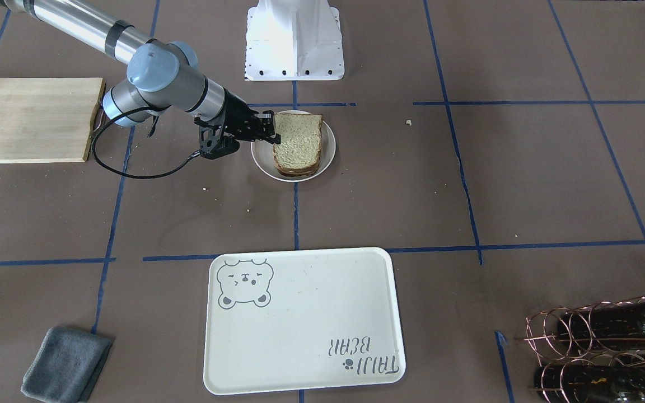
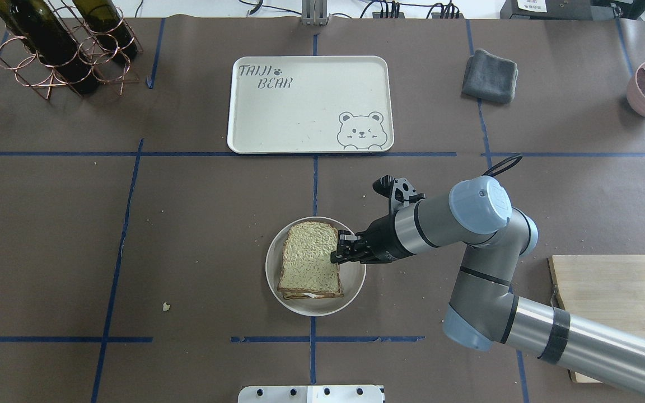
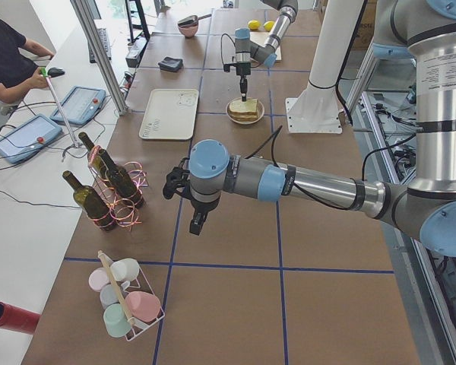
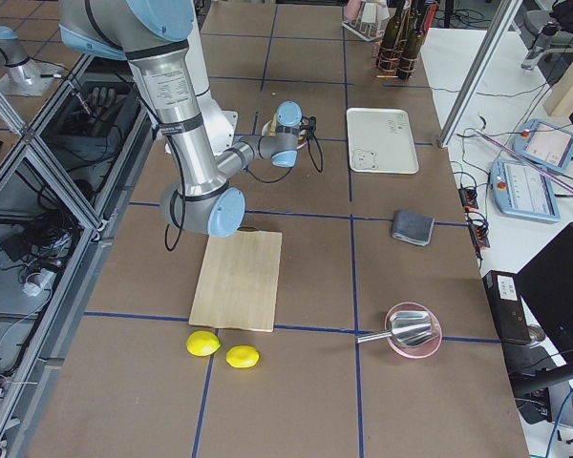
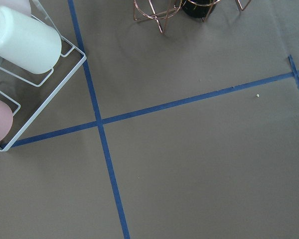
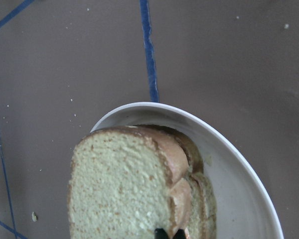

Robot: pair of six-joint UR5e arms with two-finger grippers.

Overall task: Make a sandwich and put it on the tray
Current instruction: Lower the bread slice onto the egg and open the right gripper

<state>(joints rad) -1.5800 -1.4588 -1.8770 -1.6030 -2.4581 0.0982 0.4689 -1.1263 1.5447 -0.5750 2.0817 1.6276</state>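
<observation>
Two nearly closed fingers (image 6: pixel 161 233) of my right hand (image 2: pixel 340 248) pinch the sandwich (image 2: pixel 309 257) on the plate (image 2: pixel 354 282); my left hand (image 3: pixel 197 226) is empty above the table, though how far open it is I cannot judge.

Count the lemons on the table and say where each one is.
2. The first lemon and the second lemon lie side by side on the table, just off the wooden cutting board's short edge. No others show.
</observation>
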